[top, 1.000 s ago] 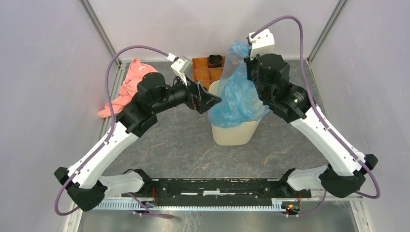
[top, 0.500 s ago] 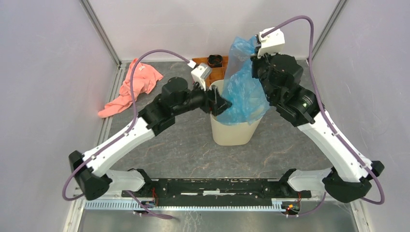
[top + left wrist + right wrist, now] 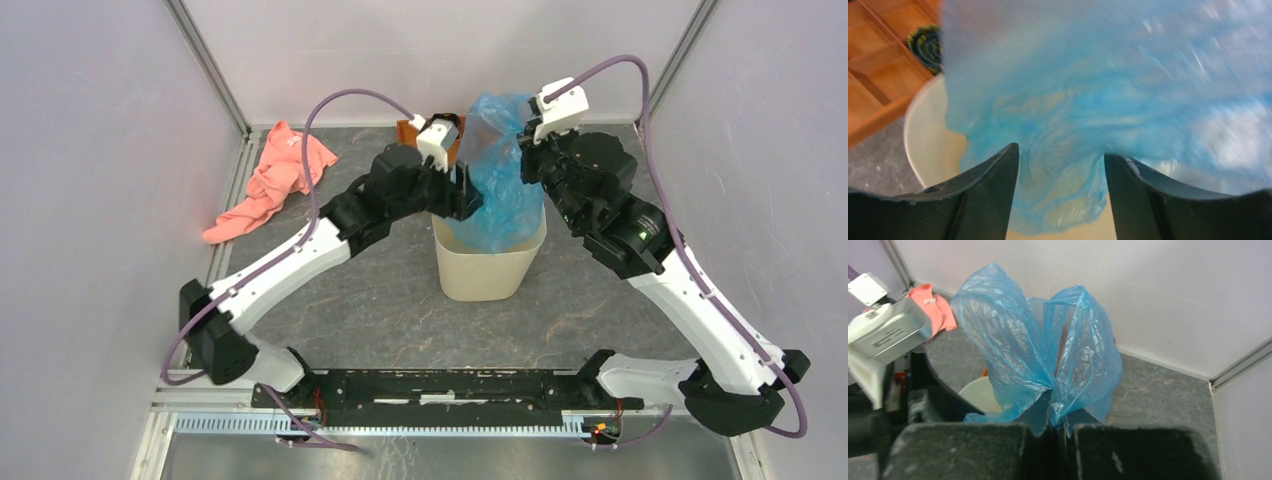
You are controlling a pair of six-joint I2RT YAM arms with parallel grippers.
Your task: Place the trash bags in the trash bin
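Above the trash bin point(image 3: 485, 278): the trash bag point(image 3: 500, 175) hangs upright. Its lower end is down inside the mouth and its upper part stands well clear of the rim.
Right gripper point(image 3: 1053, 429): clenched on a gathered fold of the blue film, holding the bag up from near its top.
Left gripper point(image 3: 1060, 197): fingers spread apart with film bulging between them and grasping nothing. It is pushed against the bag's left flank at about rim height.
Done: the bag is over the bin and its bottom is already in.
Left to do: much of the film is above the rim, so by my reading it has to be lowered or pressed down and then let go.
Progress: probably past halfway, with the feeding-in step under way.
Uncertain: how deep the bag reaches, since the bin wall hides it.
Bystanders: the pink cloth point(image 3: 280, 178) lies well apart to the left, and the orange tray point(image 3: 878, 85) sits just behind the bin. Neither is involved.
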